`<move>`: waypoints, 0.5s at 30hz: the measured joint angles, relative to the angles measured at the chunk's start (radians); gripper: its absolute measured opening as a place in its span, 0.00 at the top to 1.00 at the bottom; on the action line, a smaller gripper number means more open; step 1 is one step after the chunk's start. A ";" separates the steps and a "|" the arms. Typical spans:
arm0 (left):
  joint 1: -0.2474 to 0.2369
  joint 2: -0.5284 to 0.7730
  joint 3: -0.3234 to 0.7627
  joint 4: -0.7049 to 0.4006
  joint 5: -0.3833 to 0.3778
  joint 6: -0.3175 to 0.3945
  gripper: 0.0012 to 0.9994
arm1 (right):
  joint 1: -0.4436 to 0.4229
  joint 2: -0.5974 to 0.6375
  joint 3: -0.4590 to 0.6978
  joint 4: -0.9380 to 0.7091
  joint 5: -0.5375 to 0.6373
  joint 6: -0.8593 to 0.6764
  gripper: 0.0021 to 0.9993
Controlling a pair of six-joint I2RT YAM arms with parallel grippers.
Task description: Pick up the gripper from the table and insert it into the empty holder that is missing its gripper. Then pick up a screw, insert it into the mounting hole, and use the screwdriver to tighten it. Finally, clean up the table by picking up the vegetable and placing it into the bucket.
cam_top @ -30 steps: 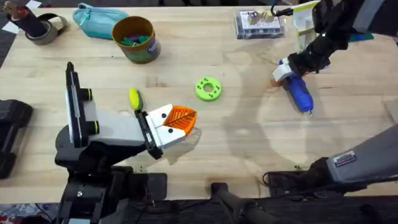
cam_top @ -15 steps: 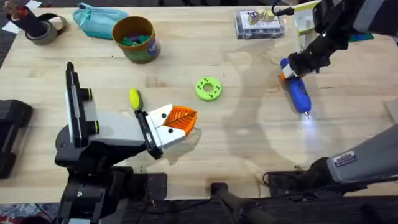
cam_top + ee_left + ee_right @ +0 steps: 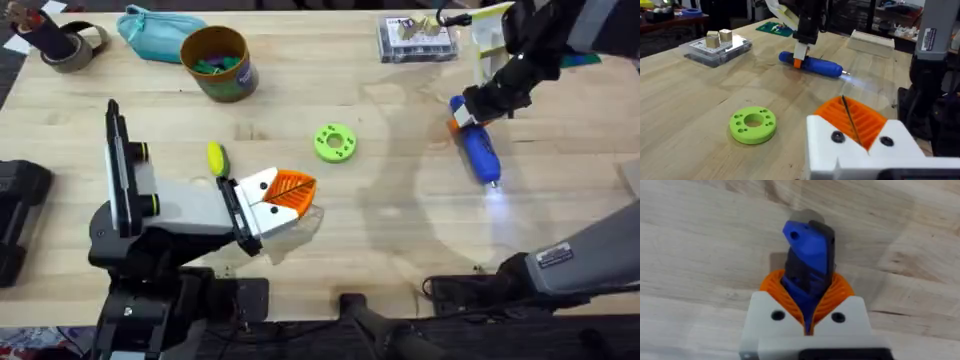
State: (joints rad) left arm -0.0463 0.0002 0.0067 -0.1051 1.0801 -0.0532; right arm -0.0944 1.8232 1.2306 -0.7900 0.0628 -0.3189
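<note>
1. The right end effector (image 3: 468, 112) — white fingers with orange ribbed pads — is clamped on the rear end of the bright blue pen-shaped screwdriver (image 3: 478, 150), which lies on the light wooden bench (image 3: 380, 230) at the far right with its metal tip lit.
2. The left end effector (image 3: 290, 195) is held well above the bench near its middle, its fingers pressed together on nothing.
3. The small yellow oblong toy vegetable with a green end (image 3: 216, 158) lies just beside the left arm.
4. A lime-green round disc with holes (image 3: 335, 142) sits between the two arms.
5. The round yellow-orange bucket (image 3: 215, 62) stands at the far left, next to a teal zip pouch (image 3: 155, 33).
</note>
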 joint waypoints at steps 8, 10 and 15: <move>0.000 0.000 0.000 0.000 0.000 0.000 0.99 | 0.000 -0.151 0.094 -0.031 -0.005 0.066 0.98; 0.000 0.000 0.000 0.000 0.000 0.000 0.99 | 0.000 -0.207 0.148 -0.028 -0.010 0.100 0.98; 0.000 0.000 0.000 0.000 0.000 0.000 0.99 | 0.000 -0.341 0.277 -0.025 -0.091 0.147 0.98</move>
State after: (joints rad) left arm -0.0463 0.0002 0.0067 -0.1051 1.0801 -0.0532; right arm -0.0944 1.4821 1.5076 -0.8147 -0.0286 -0.1720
